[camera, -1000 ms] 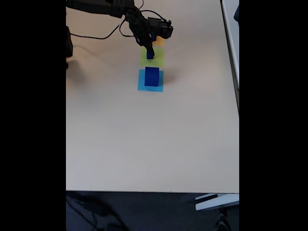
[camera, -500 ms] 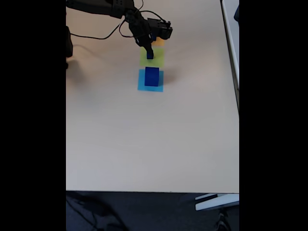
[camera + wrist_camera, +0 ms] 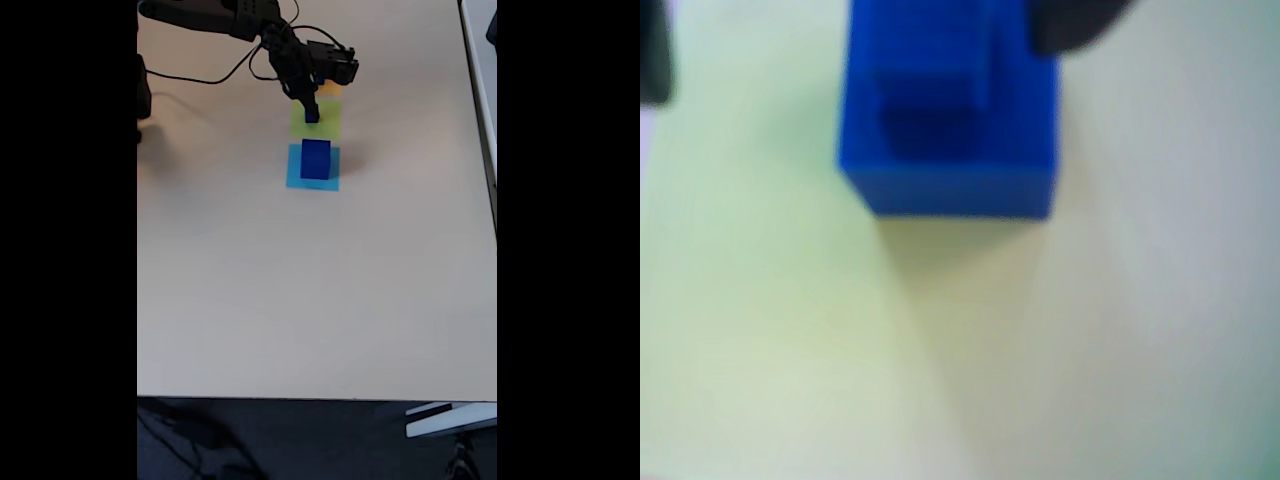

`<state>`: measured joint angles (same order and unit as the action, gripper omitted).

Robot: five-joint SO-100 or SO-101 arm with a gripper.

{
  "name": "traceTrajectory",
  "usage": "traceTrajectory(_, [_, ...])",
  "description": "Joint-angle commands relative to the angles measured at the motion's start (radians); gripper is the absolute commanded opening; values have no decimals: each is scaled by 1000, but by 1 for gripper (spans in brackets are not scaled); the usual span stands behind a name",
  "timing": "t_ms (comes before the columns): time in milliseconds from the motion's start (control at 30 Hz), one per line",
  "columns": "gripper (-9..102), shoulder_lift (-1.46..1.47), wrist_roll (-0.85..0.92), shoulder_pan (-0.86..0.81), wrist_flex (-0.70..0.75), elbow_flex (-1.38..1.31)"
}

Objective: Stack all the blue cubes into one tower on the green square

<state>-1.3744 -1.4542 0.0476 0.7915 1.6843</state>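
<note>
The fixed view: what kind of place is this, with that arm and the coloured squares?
Probably an office or lab desk set up for robot practice: a plain beige table, a small black arm with its gripper over a green square, and a blue cube on a light-blue square.

Black jointed arm (image 3: 215, 14), black cables (image 3: 200, 76)

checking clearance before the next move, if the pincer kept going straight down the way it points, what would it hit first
Most likely the small blue cube on the green square: the pincer points down right at it. Whether the pincer already touches or grips it is unclear.
</note>
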Motion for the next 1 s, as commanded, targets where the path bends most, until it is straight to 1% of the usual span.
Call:
traceTrajectory(0, [17, -8, 5, 5, -18, -9])
traceTrajectory(400, [16, 3, 5, 5, -20, -11])
traceTrajectory(533, [8, 3, 3, 5, -20, -11])
traceTrajectory(967, [7, 3, 5, 5, -20, -9])
